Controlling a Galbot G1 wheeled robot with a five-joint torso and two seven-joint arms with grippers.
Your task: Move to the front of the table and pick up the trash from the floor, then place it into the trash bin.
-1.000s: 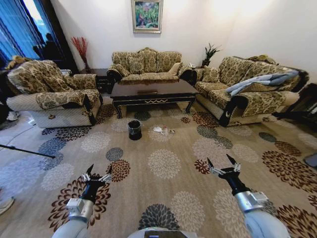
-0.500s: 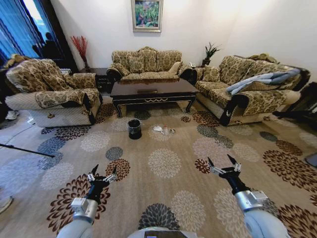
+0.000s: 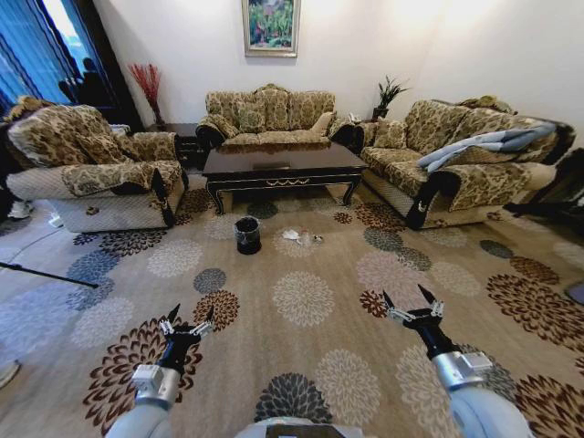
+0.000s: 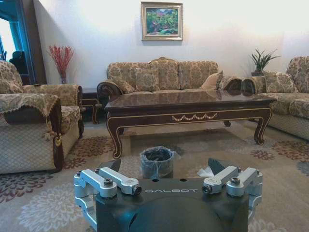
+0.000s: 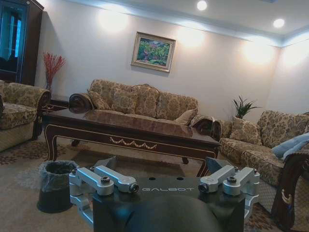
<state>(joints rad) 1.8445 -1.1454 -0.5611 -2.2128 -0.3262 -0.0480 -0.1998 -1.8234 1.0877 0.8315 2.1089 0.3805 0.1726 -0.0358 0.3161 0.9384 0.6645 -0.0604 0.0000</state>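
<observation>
Head view: the glossy dark brown-black low rectangular table stands at 12 o'clock on the beige flower-medallion carpeted floor. The small round black trash bin with greyish bag liner sits just before the table's front edge; the white crumpled paper and clear plastic trash lies on the carpet near the bin, toward 3 o'clock from it. The left gripper at 7 o'clock and the right gripper at 5 o'clock hover with fingers spread wide, holding nothing.

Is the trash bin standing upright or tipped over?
Upright: the trash bin stands on the floor with its bag-lined mouth facing up.
</observation>
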